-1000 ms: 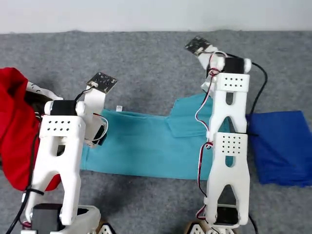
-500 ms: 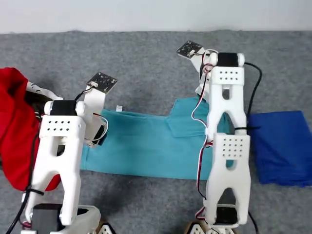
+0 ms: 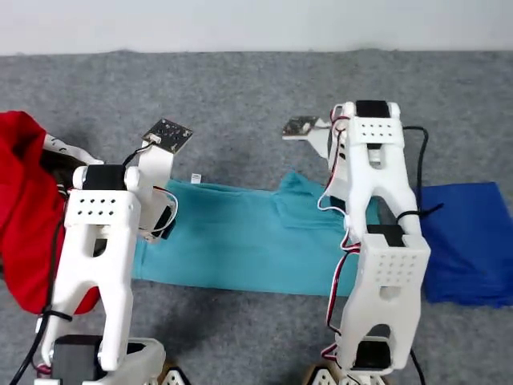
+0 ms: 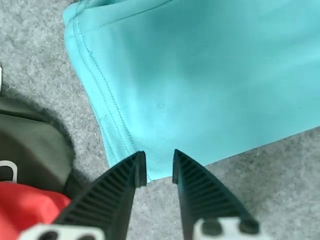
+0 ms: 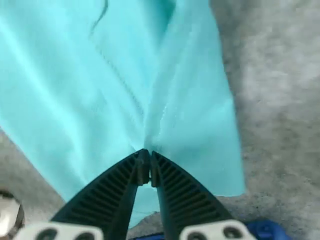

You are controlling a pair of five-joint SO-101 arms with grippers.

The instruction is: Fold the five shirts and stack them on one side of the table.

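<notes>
A teal shirt (image 3: 240, 241) lies spread across the grey table between the two arms. My right gripper (image 5: 149, 167) is shut on a bunched fold of the teal shirt (image 5: 130, 75) at its right end, lifted a little off the table. My left gripper (image 4: 156, 167) hangs narrowly open just above the hem corner of the teal shirt (image 4: 210, 75) at its left end, with nothing between the fingers. A folded blue shirt (image 3: 469, 241) rests at the table's right side. At the left edge is a heap holding a red shirt (image 3: 20, 184).
A dark olive garment (image 4: 30, 150) lies beside the red shirt (image 4: 25, 210), close to my left gripper. The grey table cover (image 3: 240, 96) stretches bare behind the shirts up to a white wall.
My right arm has swung left and drawn back toward the front with the teal shirt's right end in its fingers, bunching that end. The left arm has kept still.
</notes>
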